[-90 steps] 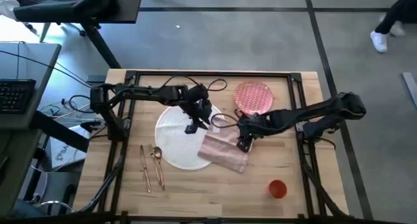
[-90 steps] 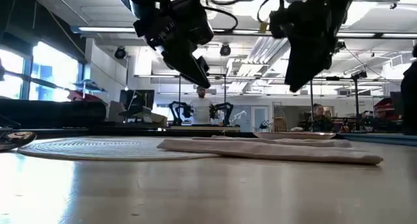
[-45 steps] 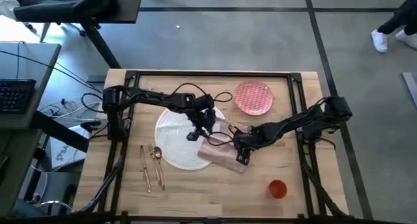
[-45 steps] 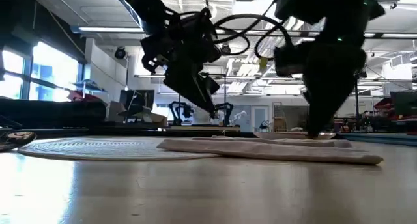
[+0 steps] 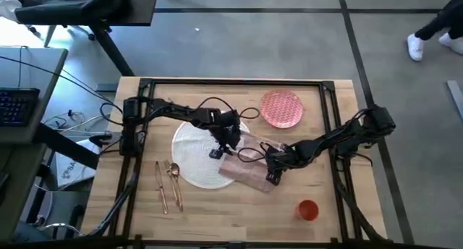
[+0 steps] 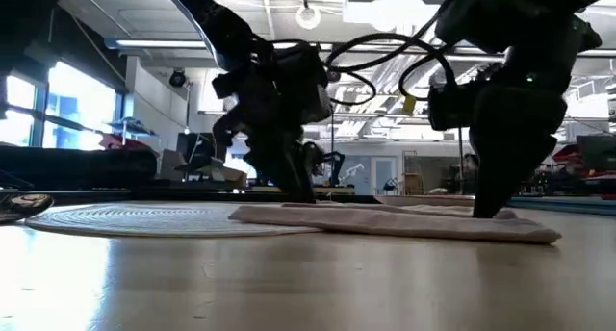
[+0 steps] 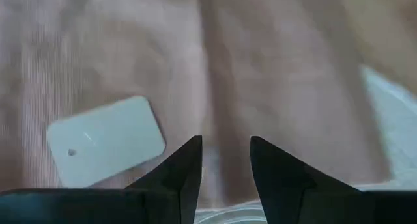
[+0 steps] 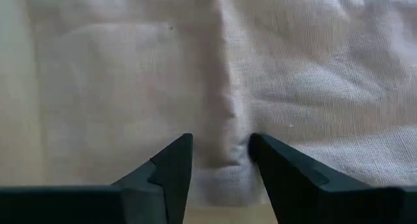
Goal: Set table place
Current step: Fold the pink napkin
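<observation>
The pale pink napkin [image 5: 249, 167] lies flat on the table [image 5: 217, 220], its left end resting over the rim of the large white round placemat [image 5: 194, 153]. My left gripper [image 5: 217, 153] stands open over the middle of the napkin's left edge, beside a white tag [image 7: 104, 149]. My right gripper [image 5: 272, 178] stands open at the napkin's near right edge. The pink patterned plate [image 5: 281, 108] is at the back. The gold cutlery [image 5: 168, 184] lies left of the white placemat, and the orange cup [image 5: 309, 209] stands at the near right. My left gripper points down, and its fingertips [image 6: 300, 198] reach the napkin's top [image 7: 225, 120] near the middle of its left edge; nothing is pinched and the cloth lies flat. My right gripper points down with its fingertips [image 6: 489, 212] on the napkin close to its near right edge. A low raised crease [image 8: 225, 116] runs between the two fingers, and the napkin stays on the table.
A black frame [image 5: 329, 119] runs around the tabletop, and cables trail behind the left arm. Bare wood lies along the near edge between the cutlery and the cup. A person's shoe [image 5: 414, 46] shows on the floor beyond the table.
Both grippers have come down onto the napkin. My left gripper has gone down and a little toward the near edge, to the middle of the napkin's left edge. My right gripper has gone down and toward the near edge, to the napkin's near right edge. The napkin has stayed flat.
</observation>
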